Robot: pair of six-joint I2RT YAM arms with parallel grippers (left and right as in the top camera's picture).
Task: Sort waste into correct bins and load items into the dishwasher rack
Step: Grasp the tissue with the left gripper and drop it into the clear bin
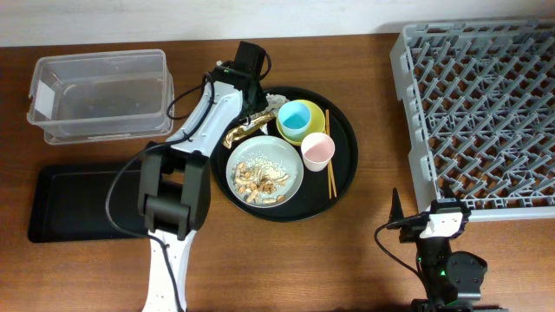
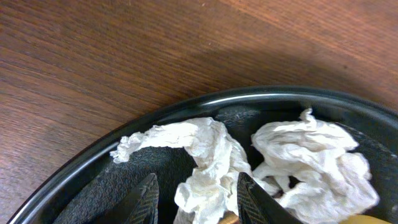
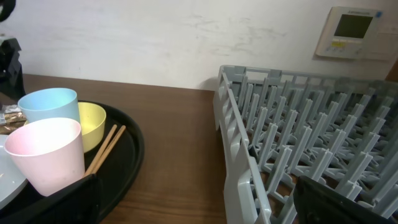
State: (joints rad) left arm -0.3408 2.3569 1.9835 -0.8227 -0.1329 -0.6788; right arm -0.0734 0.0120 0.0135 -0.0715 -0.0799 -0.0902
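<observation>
Two wads of crumpled white paper [image 2: 205, 155] [image 2: 311, 162] lie on the round black tray [image 2: 81, 168] at its back left. My left gripper [image 2: 199, 202] straddles the nearer wad, jaws partly drawn in. A gap still shows beside the left finger [image 2: 147, 200]. A gold-brown wrapper [image 1: 245, 130] lies just beside it. The light blue cup [image 1: 301, 117] sits in the yellow bowl [image 1: 314, 111], the pink cup [image 1: 317, 149] next to them. Food scraps [image 1: 260, 180] cover the grey-green plate [image 1: 282, 154]. My right gripper [image 3: 199, 205] stands open and empty by the dishwasher rack [image 1: 486, 104].
A clear plastic box [image 1: 100, 94] stands at the back left, and a shallow black rectangular tray [image 1: 82, 201] lies in front of it. Wooden chopsticks [image 1: 330, 178] rest on the round tray's right side. The rack's near wall [image 3: 239, 149] rises right beside my right gripper.
</observation>
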